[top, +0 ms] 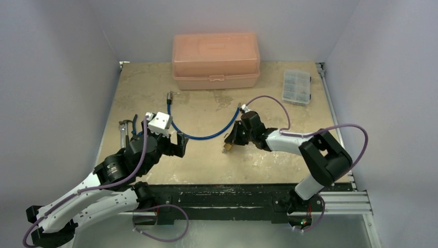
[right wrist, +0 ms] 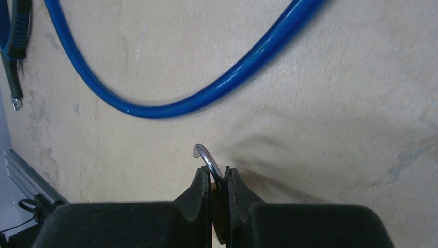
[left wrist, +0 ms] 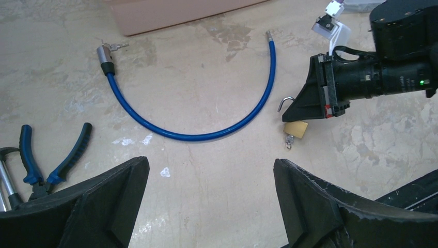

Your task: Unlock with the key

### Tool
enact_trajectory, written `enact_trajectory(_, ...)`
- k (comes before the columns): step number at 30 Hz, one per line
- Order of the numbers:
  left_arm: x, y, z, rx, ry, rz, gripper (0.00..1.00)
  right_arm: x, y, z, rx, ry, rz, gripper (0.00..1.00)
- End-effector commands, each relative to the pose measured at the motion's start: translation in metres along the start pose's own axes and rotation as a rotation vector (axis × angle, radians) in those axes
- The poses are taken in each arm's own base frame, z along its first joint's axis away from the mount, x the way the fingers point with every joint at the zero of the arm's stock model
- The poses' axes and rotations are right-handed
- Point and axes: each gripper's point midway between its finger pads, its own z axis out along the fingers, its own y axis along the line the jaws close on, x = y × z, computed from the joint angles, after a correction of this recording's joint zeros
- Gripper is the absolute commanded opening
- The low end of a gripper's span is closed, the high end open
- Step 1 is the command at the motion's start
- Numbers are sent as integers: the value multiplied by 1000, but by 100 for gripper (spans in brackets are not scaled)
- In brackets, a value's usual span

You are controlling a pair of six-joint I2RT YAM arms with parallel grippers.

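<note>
My right gripper [right wrist: 218, 178] is shut on the small brass padlock [left wrist: 297, 127], holding it just above the table near the middle [top: 227, 148]. The silver shackle [right wrist: 206, 157] curves out past the fingertips, and one end of it stands free [left wrist: 285, 102]. The tiny silver key [left wrist: 289, 141] with its ring sticks out of the padlock's lower end. My left gripper [left wrist: 212, 165] is open with nothing between its fingers. It hovers over bare table to the left of the padlock [top: 175, 144].
A blue cable [left wrist: 196, 136] lies in an arc between the arms, its silver metal end [left wrist: 106, 51] at the far left. Blue-handled pliers [left wrist: 51, 160] lie at the left. A pink box [top: 216, 59] and a clear organizer [top: 297, 86] stand at the back.
</note>
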Motion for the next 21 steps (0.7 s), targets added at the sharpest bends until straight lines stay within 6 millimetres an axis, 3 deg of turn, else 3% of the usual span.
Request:
enact_trajectory(1,-9,10,-7,-32,-46,-19,98,-31,21,7,-98,-27,-80,0)
enact_trajectory(6,-9,12,-8,-35,-47,-18,98,-31,-3,23,-50,28,-98,0)
enact_trajectory(13,-9,13,-8,-39,-49,-22,98,-31,-20,27,-25,54,-64,40)
enact_trajectory(21,-9,13,-9,-42,-50,-21,98,-36,-32,15,67,20,-68,47)
